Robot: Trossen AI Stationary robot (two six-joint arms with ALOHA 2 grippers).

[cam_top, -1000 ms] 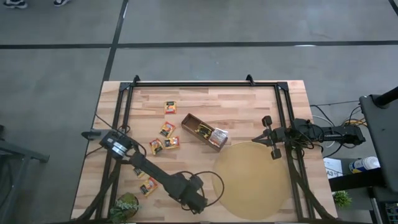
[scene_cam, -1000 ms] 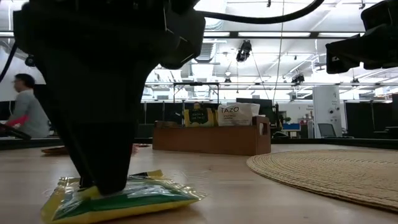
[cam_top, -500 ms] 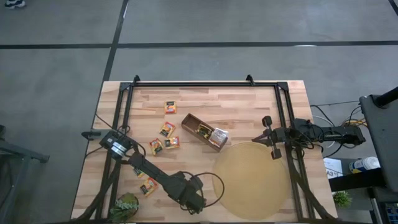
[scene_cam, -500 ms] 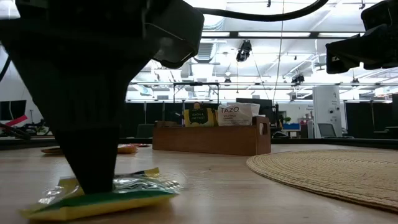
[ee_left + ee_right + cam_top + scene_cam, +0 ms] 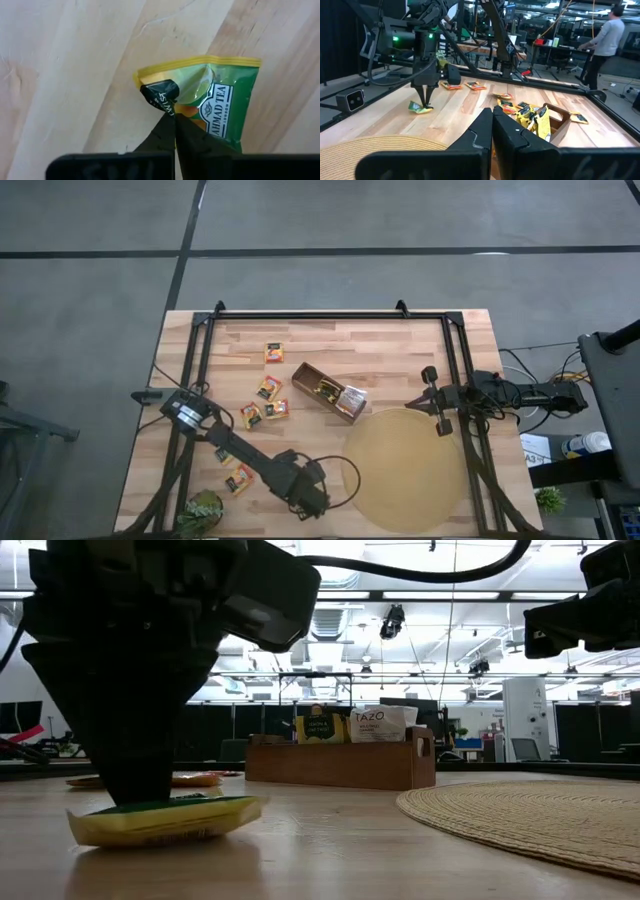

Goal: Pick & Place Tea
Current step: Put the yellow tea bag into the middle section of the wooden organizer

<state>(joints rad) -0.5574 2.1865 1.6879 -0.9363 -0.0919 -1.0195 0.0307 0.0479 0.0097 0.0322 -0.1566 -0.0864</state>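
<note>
Left tool (image 5: 174, 122): I see it pinched on green-yellow sachet (image 5: 215, 105), low on tabletop (image 5: 400, 345). Wooden box (image 5: 328, 391) lies toward 1 o'clock. Right tool (image 5: 492, 117): closed, idle, farther.

wooden box (image 5: 329, 391) mid-table | round mat (image 5: 405, 468) beside | plant (image 5: 203, 511) at corner

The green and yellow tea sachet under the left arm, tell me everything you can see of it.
The sachet is a small flat square foil packet, green with a yellow border, printed AHMAD TEA LONDON, with a black patch at one crumpled corner. It lies on the pale wooden table near the left front edge, apart from the other sachets. The left gripper comes straight down on it, jaws shut, pinching that crumpled corner. In the low view, it seems to rest on the wood.
</note>
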